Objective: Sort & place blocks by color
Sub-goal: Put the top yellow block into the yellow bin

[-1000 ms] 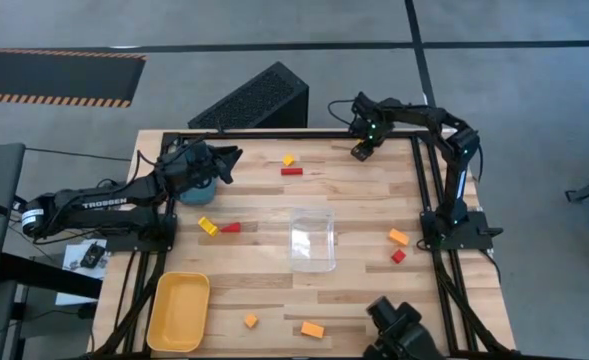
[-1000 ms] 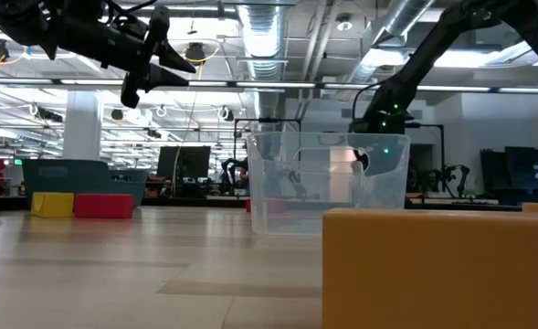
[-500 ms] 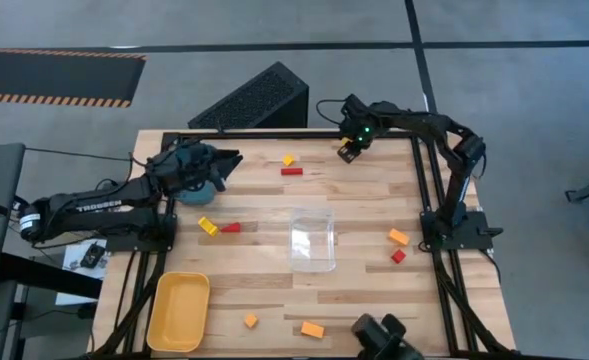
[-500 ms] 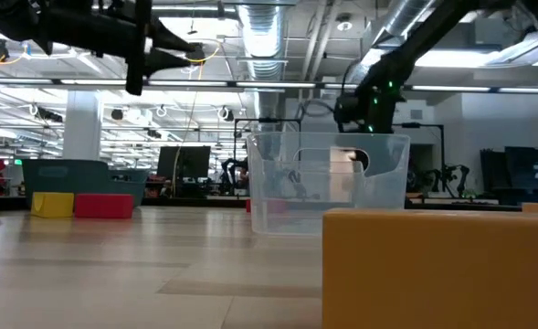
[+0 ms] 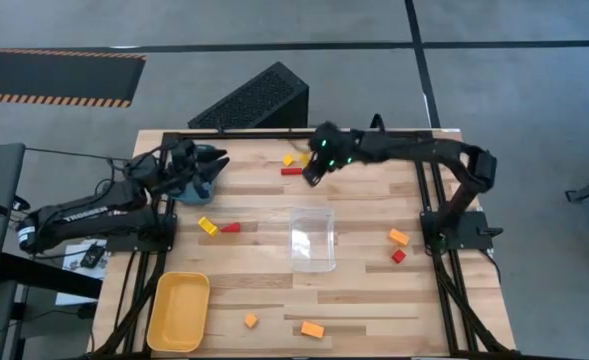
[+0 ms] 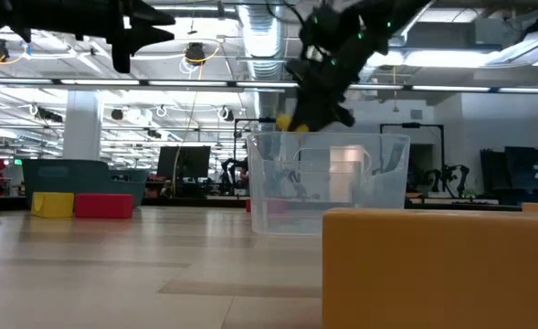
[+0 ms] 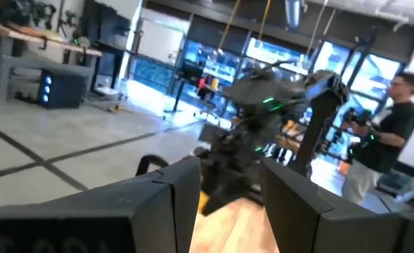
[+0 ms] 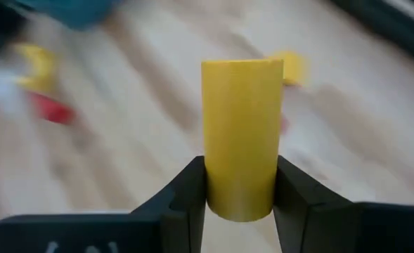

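The wooden tabletop (image 5: 364, 215) carries three containers. The yellow tray (image 5: 178, 311) lies at the near left corner and holds nothing. The clear plastic box (image 5: 312, 239) stands at the middle of the tabletop, and no block shows inside it, from above or from table height.

The right gripper (image 5: 312, 170) is up off the table near the far edge, its two fingers closed on a yellow cylinder block (image 8: 242, 138) that stands upright between them. The left gripper (image 5: 212, 165) hangs near the far left corner, its fingers spread apart with nothing between them; a teal bin (image 5: 187, 188) sits just beneath it.

The other blocks lie loose on the wood. A red bar (image 5: 291, 171) and a yellow block (image 5: 288, 159) lie close beside the right gripper near the far edge. A yellow bar (image 5: 207, 226) and a red block (image 5: 231, 228) lie together left of the box. An orange block (image 5: 399, 237) and a small red cube (image 5: 398, 256) sit toward the right edge. Two orange blocks, one small (image 5: 250, 321) and one longer (image 5: 312, 329), lie along the near edge.
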Controlling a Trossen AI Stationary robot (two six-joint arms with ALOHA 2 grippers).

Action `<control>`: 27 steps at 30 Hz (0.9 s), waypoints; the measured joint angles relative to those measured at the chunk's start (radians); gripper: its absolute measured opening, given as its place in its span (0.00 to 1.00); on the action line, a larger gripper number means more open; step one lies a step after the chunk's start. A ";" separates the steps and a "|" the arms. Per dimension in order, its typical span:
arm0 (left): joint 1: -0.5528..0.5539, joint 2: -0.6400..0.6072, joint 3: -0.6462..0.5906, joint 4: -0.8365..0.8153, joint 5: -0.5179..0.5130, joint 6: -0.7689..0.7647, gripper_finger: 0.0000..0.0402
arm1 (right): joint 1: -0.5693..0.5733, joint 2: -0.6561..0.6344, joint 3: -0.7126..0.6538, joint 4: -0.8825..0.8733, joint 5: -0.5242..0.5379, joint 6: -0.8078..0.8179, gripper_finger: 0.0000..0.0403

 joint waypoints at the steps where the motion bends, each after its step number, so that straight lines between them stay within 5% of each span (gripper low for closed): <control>1: 0.000 -0.009 0.000 -0.016 0.000 0.003 0.33 | 0.036 0.000 0.000 0.023 0.011 0.035 0.32; 8: -0.001 -0.064 0.000 -0.075 0.044 0.036 0.33 | 0.274 0.041 -0.001 0.250 0.094 0.196 0.32; 14: -0.001 -0.080 0.076 -0.182 0.069 0.044 0.33 | 0.371 0.123 0.025 0.453 0.110 0.254 0.32; 27: -0.141 -0.023 0.331 -0.605 -0.012 0.007 0.33 | 0.502 0.452 0.478 0.407 0.008 0.122 0.32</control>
